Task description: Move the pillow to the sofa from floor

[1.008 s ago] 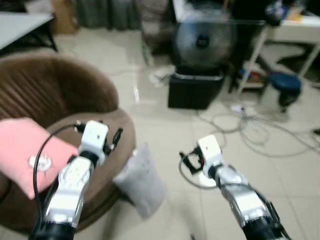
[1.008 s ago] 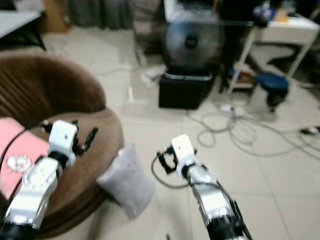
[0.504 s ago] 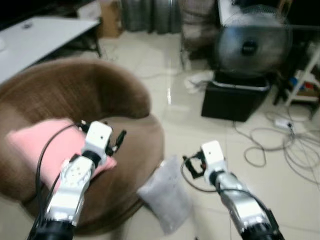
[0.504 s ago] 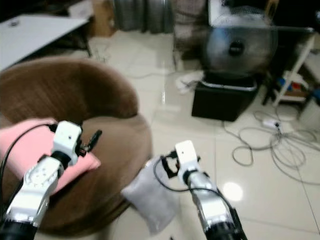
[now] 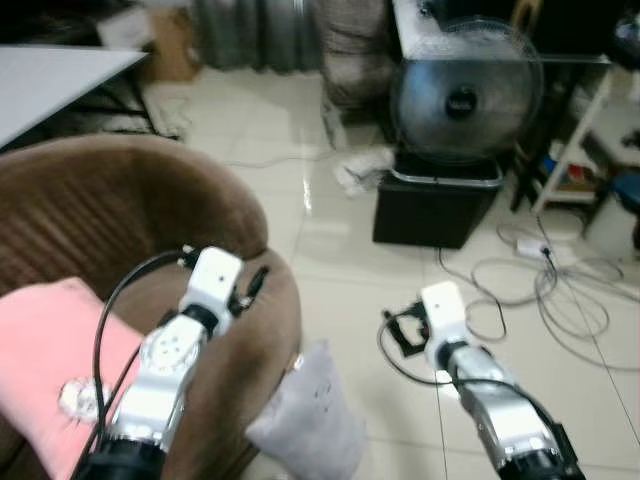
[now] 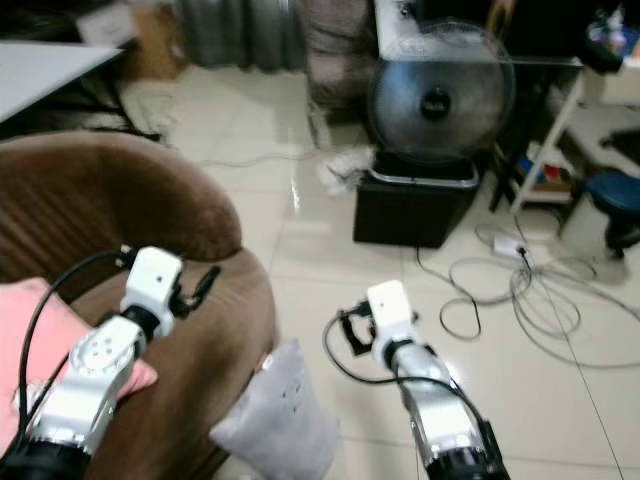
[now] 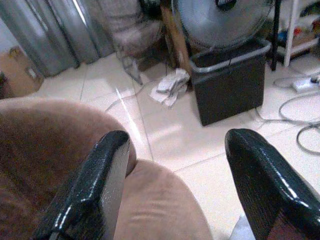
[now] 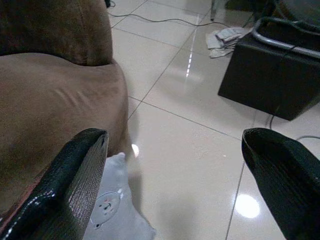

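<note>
**Grey pillow on the floor against the sofa, both grippers wide and empty**

Nearest to us, the grey pillow [image 5: 307,425] lies on the floor [image 5: 350,270], slumped against the front edge of the brown sofa [image 5: 100,220], low in the head views between our two arms. In the right wrist view its pale cloth [image 8: 112,212] shows beside the sofa's base, with a small printed mark on it. We judge it light and soft: it will fold and sag when lifted, and smooth cloth may slip from a shallow pinch. So we would take it deep at an upper corner or along the top edge, bunching enough cloth between the fingers to hold.

A pink cushion [image 5: 45,370] already rests on the sofa seat by its left side.

Our left gripper [image 7: 172,185] hangs over the sofa's front rim, fingers spread wide with nothing between them. Our right gripper [image 8: 180,190] is over the bare floor just to the right of the pillow, fingers likewise parted and empty. The right one looks the closer for reaching down, though the pillow is below both.

Farther out, loose cables [image 5: 520,290] trail over the tiles to the right. Beyond them a black bin [image 5: 435,205] stands with a round fan [image 5: 462,100] above it.
</note>
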You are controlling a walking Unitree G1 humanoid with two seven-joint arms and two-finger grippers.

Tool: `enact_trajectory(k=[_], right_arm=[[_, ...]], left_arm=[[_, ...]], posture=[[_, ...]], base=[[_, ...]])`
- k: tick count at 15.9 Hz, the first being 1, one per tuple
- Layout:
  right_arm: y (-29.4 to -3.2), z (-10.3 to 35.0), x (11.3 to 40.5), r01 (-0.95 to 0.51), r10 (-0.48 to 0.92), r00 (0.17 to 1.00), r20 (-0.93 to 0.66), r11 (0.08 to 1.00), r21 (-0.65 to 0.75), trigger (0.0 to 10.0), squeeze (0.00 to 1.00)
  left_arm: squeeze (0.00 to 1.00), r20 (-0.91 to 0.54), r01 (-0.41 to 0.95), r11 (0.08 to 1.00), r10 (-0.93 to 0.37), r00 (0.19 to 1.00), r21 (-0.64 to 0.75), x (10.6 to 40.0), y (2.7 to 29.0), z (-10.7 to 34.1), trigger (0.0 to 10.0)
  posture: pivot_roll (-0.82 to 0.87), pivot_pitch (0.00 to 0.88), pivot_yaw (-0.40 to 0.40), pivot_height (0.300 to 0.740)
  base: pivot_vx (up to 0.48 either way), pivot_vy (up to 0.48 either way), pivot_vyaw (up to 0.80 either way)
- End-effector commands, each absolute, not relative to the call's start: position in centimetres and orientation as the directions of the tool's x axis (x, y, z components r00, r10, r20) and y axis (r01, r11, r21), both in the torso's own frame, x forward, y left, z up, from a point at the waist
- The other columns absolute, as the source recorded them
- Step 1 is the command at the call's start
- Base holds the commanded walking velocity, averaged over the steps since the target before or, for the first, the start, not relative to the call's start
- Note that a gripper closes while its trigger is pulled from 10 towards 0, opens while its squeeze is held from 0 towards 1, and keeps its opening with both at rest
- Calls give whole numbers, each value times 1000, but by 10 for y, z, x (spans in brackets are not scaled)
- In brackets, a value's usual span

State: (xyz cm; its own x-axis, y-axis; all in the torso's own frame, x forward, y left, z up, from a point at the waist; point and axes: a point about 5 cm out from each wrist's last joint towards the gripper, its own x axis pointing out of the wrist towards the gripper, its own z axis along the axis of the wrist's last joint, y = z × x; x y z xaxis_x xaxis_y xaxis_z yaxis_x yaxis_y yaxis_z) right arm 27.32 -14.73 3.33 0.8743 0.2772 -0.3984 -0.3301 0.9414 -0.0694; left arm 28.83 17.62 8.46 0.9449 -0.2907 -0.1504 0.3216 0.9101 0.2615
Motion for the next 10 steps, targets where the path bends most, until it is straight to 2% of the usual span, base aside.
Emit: enact_trajectory(k=[1,5,6,10], right_arm=[[-156,38,276,-322,264,880,-395,943,-88,10000,0],[-152,41,279,-351,292,874,-389,932,-88,10000,0],[-151,41,279,-362,299,870,-392,928,-95,10000,0],[-151,37,278,-345,298,866,-401,937,-48,10000,0]], left_arm=[[0,-155,319,912,-287,945,258,286,174,82,10000],[0,-143,316,906,-286,947,281,282,174,82,10000],[0,-143,319,904,-289,947,285,282,174,82,10000],[0,-149,353,884,-322,935,307,280,170,83,10000]], posture=[[68,0,20,740],[77,0,9,740],[77,0,9,740],[81,0,20,740]], base=[[0,0,0],[0,0,0],[0,0,469],[0,-360,800]])
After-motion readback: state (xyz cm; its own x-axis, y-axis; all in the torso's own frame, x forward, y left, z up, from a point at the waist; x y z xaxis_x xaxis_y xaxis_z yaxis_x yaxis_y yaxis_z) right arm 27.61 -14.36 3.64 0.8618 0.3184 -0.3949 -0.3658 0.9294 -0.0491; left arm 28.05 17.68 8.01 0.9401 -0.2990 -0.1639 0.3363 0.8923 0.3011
